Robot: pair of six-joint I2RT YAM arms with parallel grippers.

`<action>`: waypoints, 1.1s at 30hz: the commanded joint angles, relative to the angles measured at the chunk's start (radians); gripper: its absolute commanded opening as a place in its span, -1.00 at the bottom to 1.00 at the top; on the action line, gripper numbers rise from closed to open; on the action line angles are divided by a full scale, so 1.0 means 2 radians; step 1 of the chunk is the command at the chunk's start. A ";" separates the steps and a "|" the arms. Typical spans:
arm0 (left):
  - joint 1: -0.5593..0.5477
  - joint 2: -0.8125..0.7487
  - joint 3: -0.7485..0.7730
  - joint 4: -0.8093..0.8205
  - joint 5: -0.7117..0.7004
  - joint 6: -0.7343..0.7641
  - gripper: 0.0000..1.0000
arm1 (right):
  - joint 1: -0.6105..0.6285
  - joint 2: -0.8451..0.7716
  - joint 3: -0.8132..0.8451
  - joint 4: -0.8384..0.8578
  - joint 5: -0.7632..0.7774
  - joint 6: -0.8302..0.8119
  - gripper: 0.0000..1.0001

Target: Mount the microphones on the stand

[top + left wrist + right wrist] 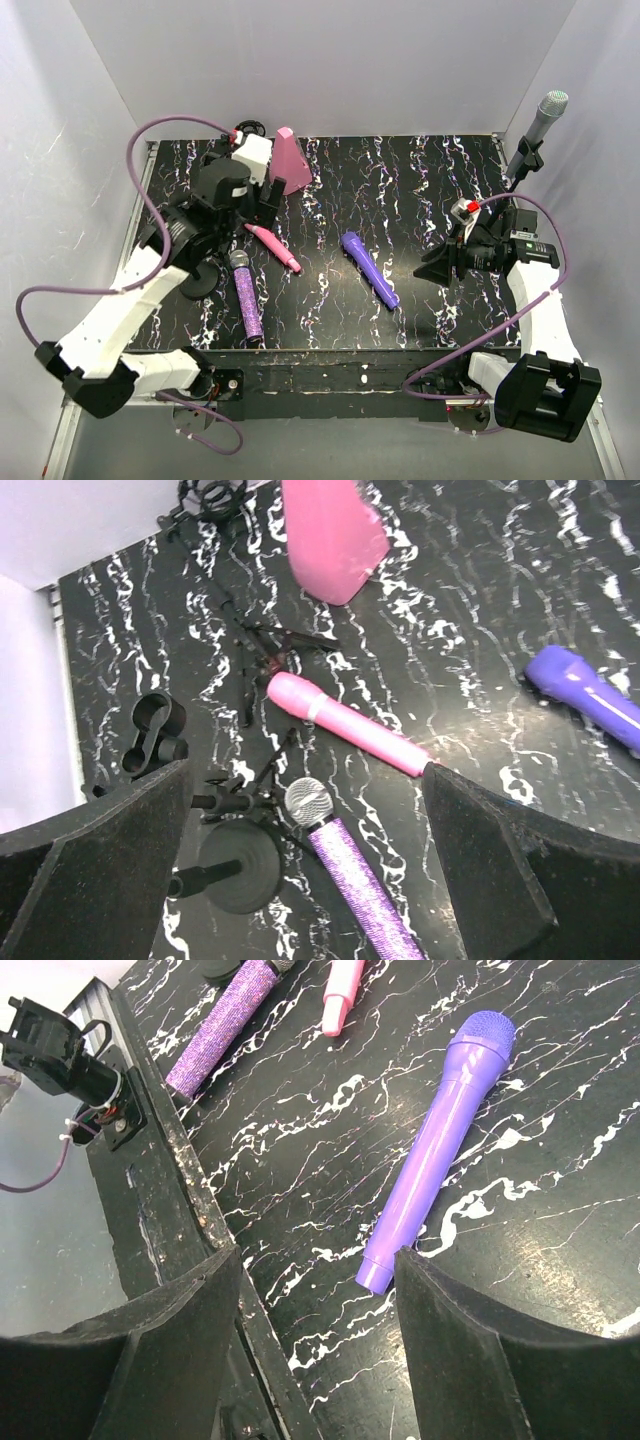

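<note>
While the left gripper (305,810) and right gripper (315,1280) gape empty, the silver-grey microphone (541,124) seems clipped.

Black table (420,180), white-veined. Lying flat: pink microphone (273,247) left of centre; glittery purple microphone (246,300) near front edge, head just beside round black stand base (238,865); violet microphone (369,269) mid-table, well apart. Pink cone block (288,162) upright at back
</note>
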 commanded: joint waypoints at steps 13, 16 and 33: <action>0.123 0.131 0.127 -0.051 -0.039 0.048 0.87 | 0.001 -0.010 0.007 -0.015 -0.016 -0.016 0.39; 0.137 0.148 0.131 -0.055 -0.051 0.046 0.77 | 0.001 -0.012 0.006 -0.015 -0.017 -0.016 0.39; 0.174 0.158 0.069 -0.063 -0.006 0.032 0.62 | 0.001 -0.005 0.007 -0.017 -0.017 -0.016 0.39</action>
